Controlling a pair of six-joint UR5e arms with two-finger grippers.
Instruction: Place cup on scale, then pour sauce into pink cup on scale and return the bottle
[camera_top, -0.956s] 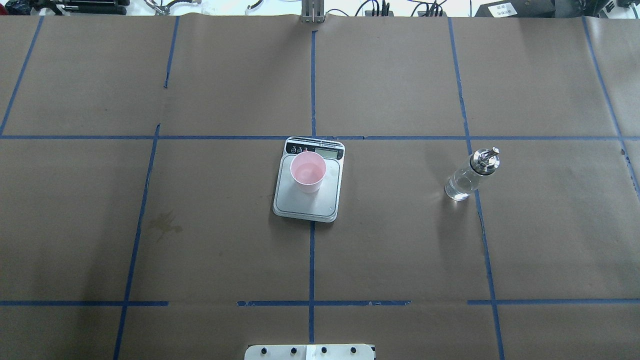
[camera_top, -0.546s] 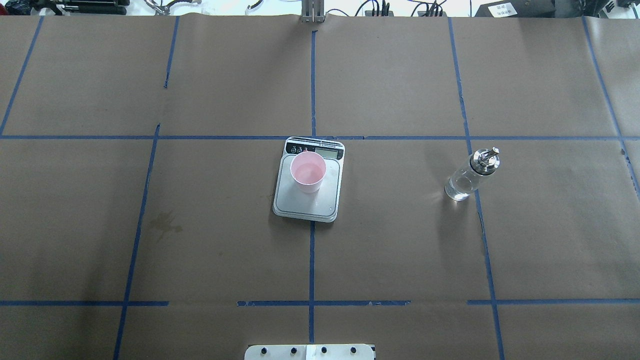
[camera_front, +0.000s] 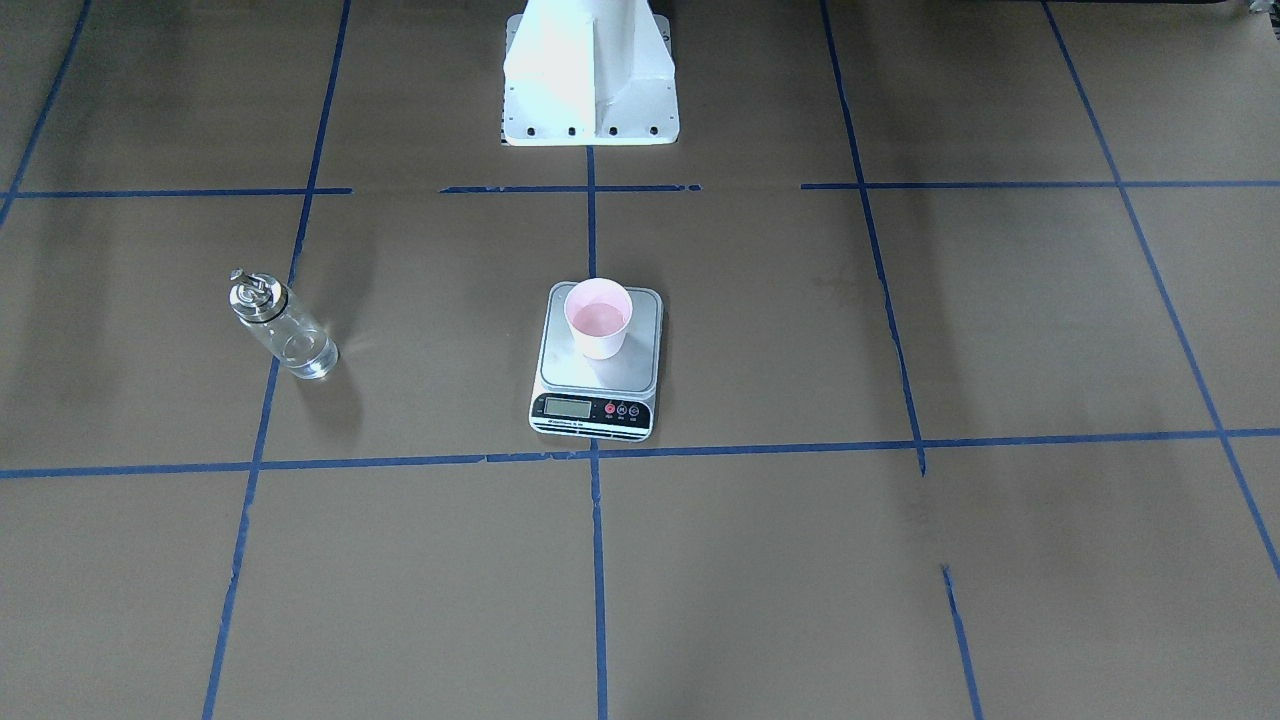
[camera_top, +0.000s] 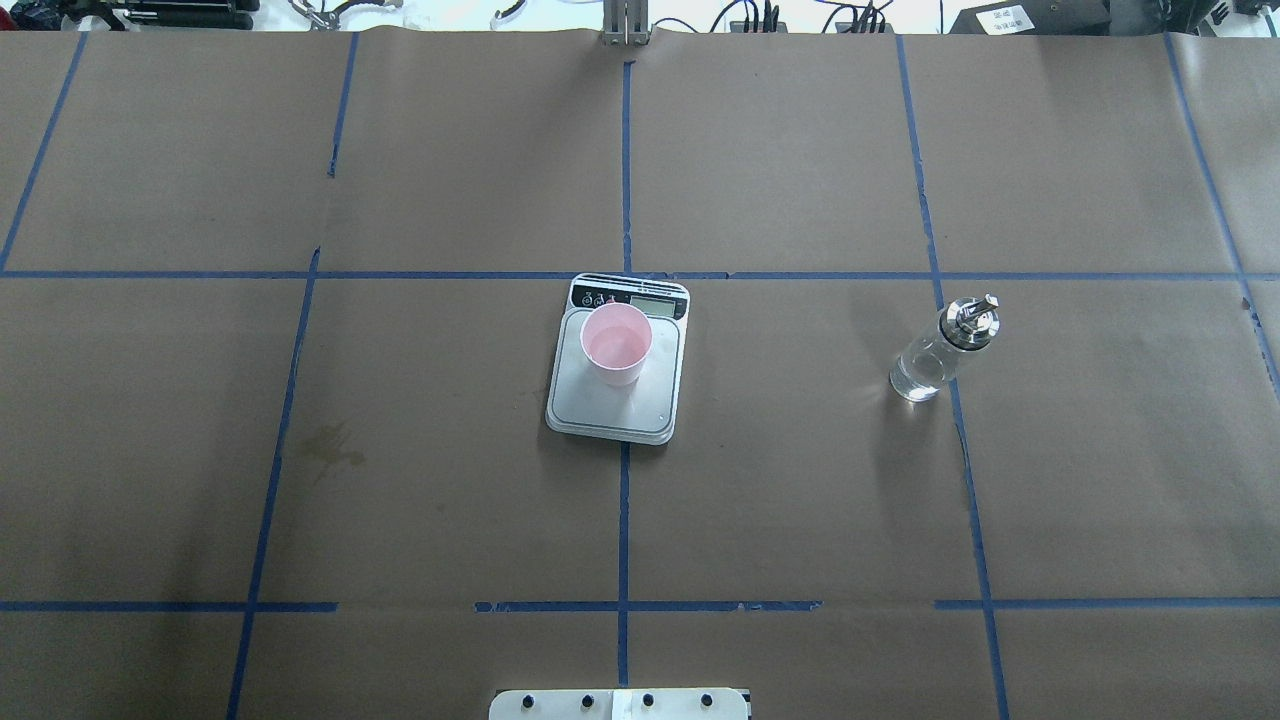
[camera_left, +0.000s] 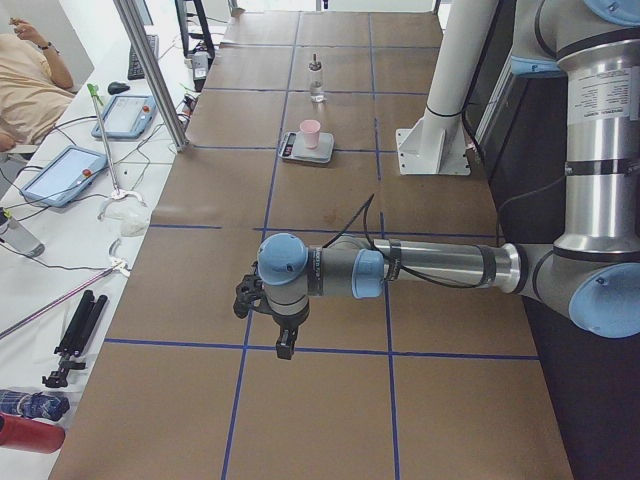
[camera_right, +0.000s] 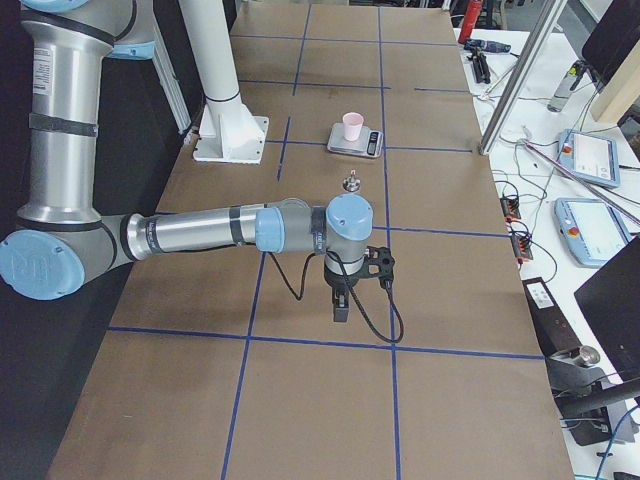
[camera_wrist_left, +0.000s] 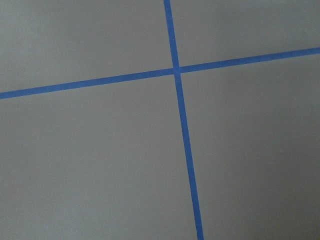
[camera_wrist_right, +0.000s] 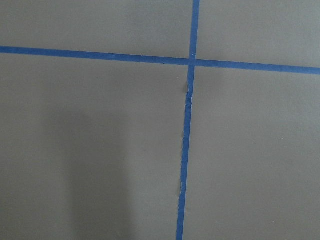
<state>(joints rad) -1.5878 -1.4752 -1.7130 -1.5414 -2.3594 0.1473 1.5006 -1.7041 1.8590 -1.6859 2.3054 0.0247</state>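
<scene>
**Cup on scale, bottle off to the right**

Cup (camera_top: 616, 345) stands upright about mid-platform on the scale (camera_top: 612, 415), open mouth up, its pink inside showing. The scale lies at the middle of the table (camera_top: 800, 500), on a line of blue tape (camera_top: 623, 520), with its display (camera_top: 653, 306) on the side away from the robot.

Bottle (camera_top: 935, 355) stands upright on the robot's right side, well apart from the scale and just beside another tape line. Its silver cap (camera_top: 972, 321) is on, and clear sauce (camera_top: 915, 378) shows low in the glass. Nothing touches it.

Both arms are out at the table's ends, far from cup and bottle. Left gripper (camera_left: 285, 345) hangs pointing down over a tape line; right gripper (camera_right: 340, 305) does likewise at the other end. Each shows only in a side view, so I cannot tell how wide either pincer stands. Neither wrist view shows fingers, only brown paper and crossing tape.
</scene>
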